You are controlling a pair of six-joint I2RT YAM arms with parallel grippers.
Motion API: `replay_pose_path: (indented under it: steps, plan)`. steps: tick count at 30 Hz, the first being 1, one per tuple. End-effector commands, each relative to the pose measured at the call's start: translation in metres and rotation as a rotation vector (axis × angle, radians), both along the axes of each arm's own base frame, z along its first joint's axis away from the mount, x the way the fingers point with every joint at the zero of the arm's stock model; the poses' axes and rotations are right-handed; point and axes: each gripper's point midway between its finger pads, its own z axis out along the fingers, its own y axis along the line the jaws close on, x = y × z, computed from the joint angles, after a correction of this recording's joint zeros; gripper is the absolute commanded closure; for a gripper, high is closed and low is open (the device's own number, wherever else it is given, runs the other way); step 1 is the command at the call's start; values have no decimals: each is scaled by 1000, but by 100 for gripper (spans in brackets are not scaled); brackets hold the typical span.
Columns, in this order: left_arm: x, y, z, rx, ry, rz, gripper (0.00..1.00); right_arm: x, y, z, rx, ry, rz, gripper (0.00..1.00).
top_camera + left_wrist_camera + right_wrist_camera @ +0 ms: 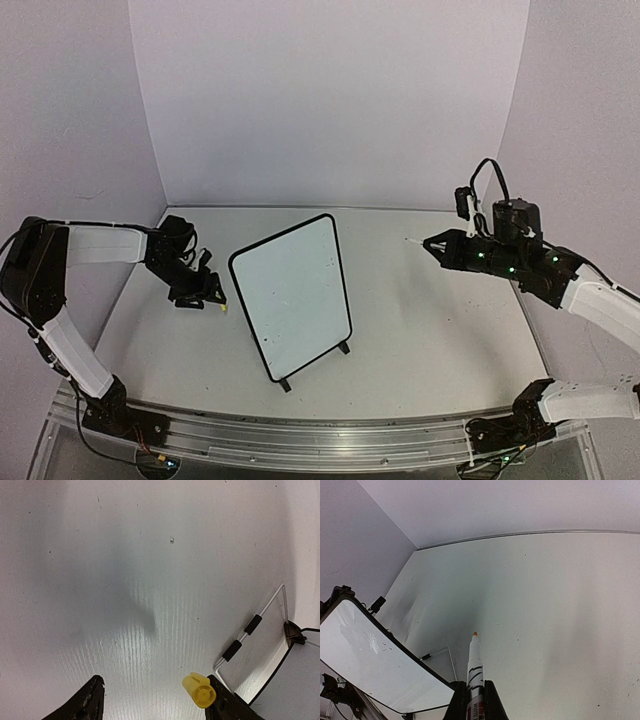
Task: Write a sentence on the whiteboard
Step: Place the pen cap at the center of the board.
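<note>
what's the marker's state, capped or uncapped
Uncapped: the marker in the right end effector shows its bare tip; a yellow cap sits by the left end effector.

The whiteboard (292, 296) has a smooth, glossy white face that catches glare, set in a thin black frame. The counter (440, 330) is matt white and faintly ribbed. The cap (199, 690) is shiny yellow plastic, and the marker (475, 665) has a smooth white barrel.

yellow cap (199, 690): on white table (125, 555) | marker (475, 665): tip bare (orange), aimed toward back wall (520, 505)
</note>
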Motion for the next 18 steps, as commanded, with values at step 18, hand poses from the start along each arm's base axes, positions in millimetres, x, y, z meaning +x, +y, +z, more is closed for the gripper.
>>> replay_pose_path:
  steps: [18]
  plan:
    - [-4, 12, 5, 37, -42, 52, 20, -9, -1, 2, 44, 4, 7, 100]
